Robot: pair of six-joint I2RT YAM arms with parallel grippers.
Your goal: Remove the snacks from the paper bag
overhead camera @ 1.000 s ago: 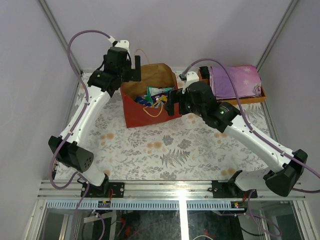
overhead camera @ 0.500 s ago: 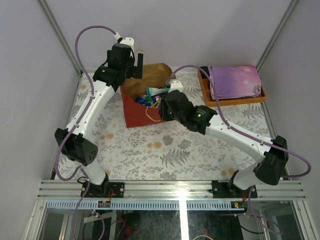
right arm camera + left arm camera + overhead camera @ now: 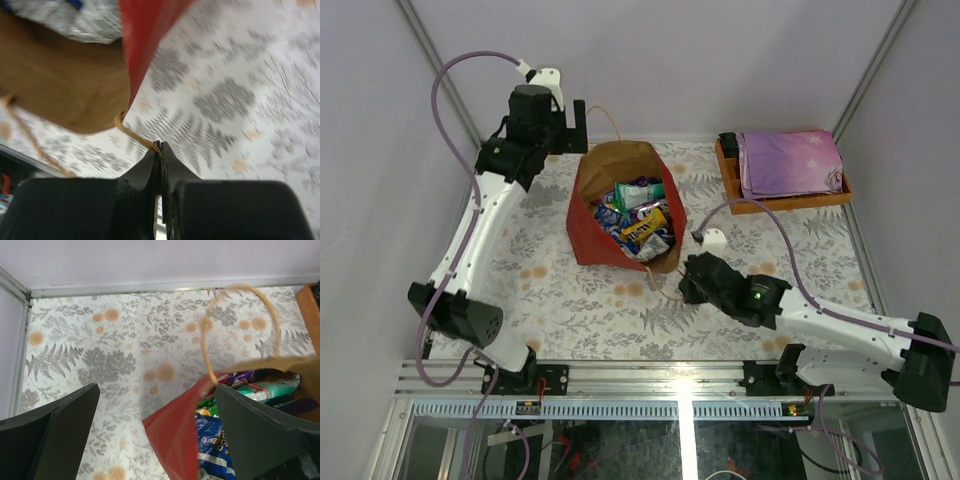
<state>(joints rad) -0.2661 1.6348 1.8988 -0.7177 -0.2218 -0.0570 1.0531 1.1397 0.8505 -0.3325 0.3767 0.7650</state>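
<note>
The red paper bag (image 3: 588, 222) stands at the back middle of the table, its mouth wide, brown inside. Snacks (image 3: 638, 213), blue, green and yellow packets, fill it. My right gripper (image 3: 682, 284) is low, in front of the bag's near right corner, shut on the bag's thin loop handle (image 3: 136, 137), which runs taut from the brown rim (image 3: 65, 95) into the pinched right gripper (image 3: 161, 148). My left gripper (image 3: 572, 122) hangs open above the bag's far left rim; its wrist view shows the red wall (image 3: 175, 440), packets (image 3: 212, 452) and the other handle loop (image 3: 204, 340) between the left gripper's (image 3: 156, 386) spread fingers.
An orange-brown wooden tray (image 3: 802, 201) holding a folded purple cloth (image 3: 790, 160) sits at the back right. The floral tablecloth (image 3: 620, 300) covers the table. Grey walls close in on the left, right and back.
My right gripper shut on the bag's handle loop and drew back toward the near edge, pulling the near rim open. My left arm lifted up and left, off the bag's rim.
</note>
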